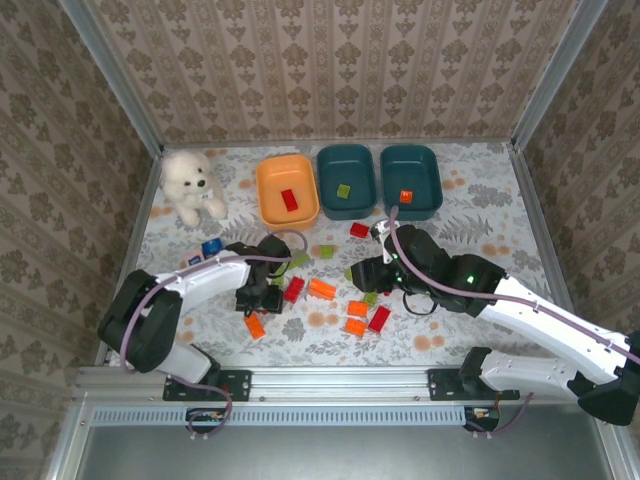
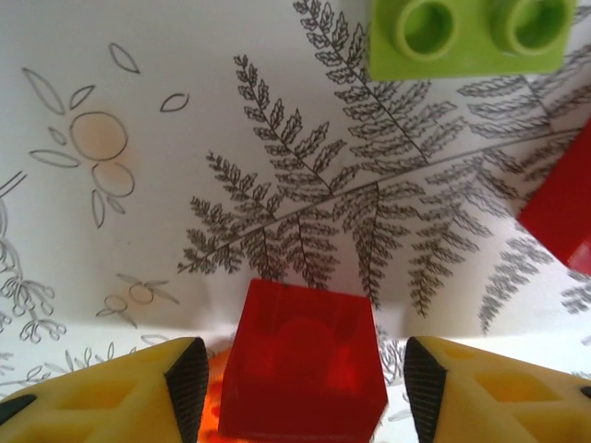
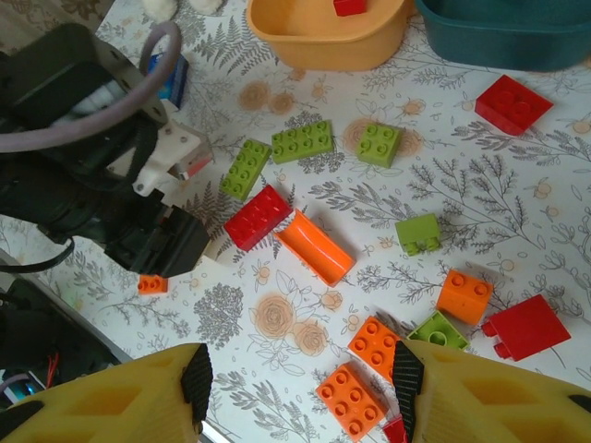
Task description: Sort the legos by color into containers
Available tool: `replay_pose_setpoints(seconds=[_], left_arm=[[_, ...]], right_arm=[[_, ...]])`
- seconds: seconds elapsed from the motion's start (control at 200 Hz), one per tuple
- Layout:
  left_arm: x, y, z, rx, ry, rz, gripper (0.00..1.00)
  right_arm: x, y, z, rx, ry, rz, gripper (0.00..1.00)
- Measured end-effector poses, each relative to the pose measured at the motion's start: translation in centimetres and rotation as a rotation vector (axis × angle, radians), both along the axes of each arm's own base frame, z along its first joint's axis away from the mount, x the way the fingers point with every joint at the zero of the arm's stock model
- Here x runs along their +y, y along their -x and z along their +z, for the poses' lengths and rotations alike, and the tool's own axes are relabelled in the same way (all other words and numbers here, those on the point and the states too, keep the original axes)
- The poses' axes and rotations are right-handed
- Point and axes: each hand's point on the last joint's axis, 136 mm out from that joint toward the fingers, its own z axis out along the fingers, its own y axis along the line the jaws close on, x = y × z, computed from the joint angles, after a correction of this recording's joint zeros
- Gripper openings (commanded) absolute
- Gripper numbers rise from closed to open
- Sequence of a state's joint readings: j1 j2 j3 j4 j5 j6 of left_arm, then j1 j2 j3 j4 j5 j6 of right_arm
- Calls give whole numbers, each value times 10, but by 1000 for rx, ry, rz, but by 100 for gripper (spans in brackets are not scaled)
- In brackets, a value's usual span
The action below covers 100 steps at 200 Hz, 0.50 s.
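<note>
The small red hard-plastic brick sits between the open tips of my left pincer. It looks light, stiff and smooth, so I should squeeze its flat sides.

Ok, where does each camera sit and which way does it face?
Top external: above, behind the robot, looking down at the table; left arm and right arm show.
Left wrist: on its arm, looking down at a red brick between left tool's fingers.
Right wrist: on its arm, looking across bricks toward the orange tub; right tool's fingers, left arm show.
Shared: top and right wrist see that tub.
</note>
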<state>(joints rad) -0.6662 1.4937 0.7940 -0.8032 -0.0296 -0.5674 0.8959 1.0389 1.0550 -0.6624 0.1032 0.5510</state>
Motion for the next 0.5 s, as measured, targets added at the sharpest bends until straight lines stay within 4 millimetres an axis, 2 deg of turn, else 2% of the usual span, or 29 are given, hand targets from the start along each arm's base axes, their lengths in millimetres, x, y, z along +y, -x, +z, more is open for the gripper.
replay_pose_setpoints(seconds=[0.065,0.155,0.255,0.435,0.5], left_arm=[[1,-1,-3,5,-11,-10,44],[1,-2,-5,1,-17,-19,41],[0,-4,-4,-2,-15,-24,28],[-3,-11,0,-25,-11,-26,23],[-5,-16,8,-38,-7,-20,23]], right_arm=[[0,0,0,3,-2,3,58],[0,0,-1,5,-1,1,58],[-1,-2,-1,6,1,-5,58],[0,-2,-3,17,-3,-1,58],[3,-1,-1,24,-20,11,61]])
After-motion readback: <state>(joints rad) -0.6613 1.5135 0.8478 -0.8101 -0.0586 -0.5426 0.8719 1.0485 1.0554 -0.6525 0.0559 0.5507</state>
